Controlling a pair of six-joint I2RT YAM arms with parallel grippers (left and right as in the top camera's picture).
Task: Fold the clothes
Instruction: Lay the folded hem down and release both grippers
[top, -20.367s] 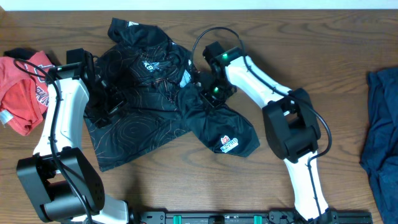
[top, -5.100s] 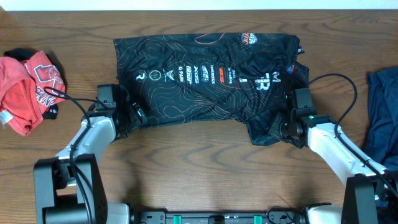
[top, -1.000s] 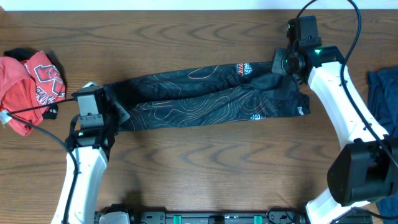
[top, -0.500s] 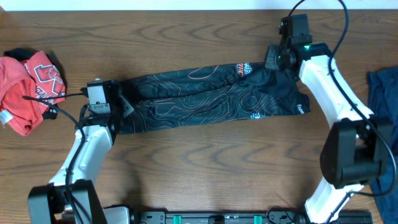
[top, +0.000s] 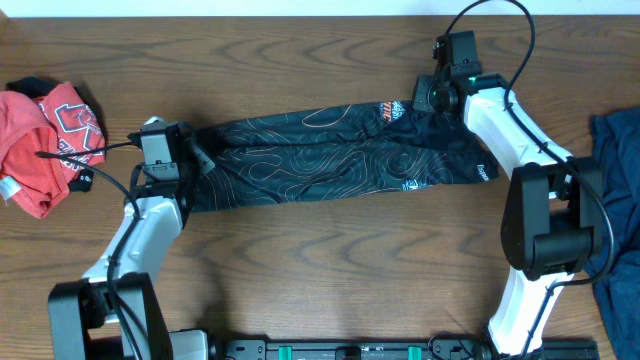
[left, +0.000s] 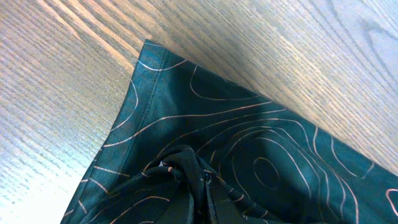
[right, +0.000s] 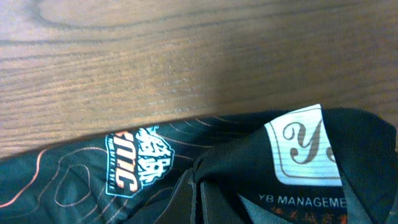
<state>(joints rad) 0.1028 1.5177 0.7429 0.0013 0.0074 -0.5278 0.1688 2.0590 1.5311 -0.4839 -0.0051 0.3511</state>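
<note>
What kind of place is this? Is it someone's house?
Probably a robot lab, not a house. A left arm and a right arm work at a wooden table, holding a black jersey stretched between them, with a red shirt and blue cloth lying at the sides.

black jersey (top: 330, 160) with orange contour lines, red garment (top: 40, 140)

The black cloth jersey with thin orange contour lines (top: 330, 155) is showing a smooth, faintly sheened knit. The brown wooden table (top: 330, 270) is presenting a matt, grained surface. The white arm casings (top: 150, 225) are looking like glossy plastic. The red crumpled garment (top: 40, 150) is reading as matt cloth.
</note>
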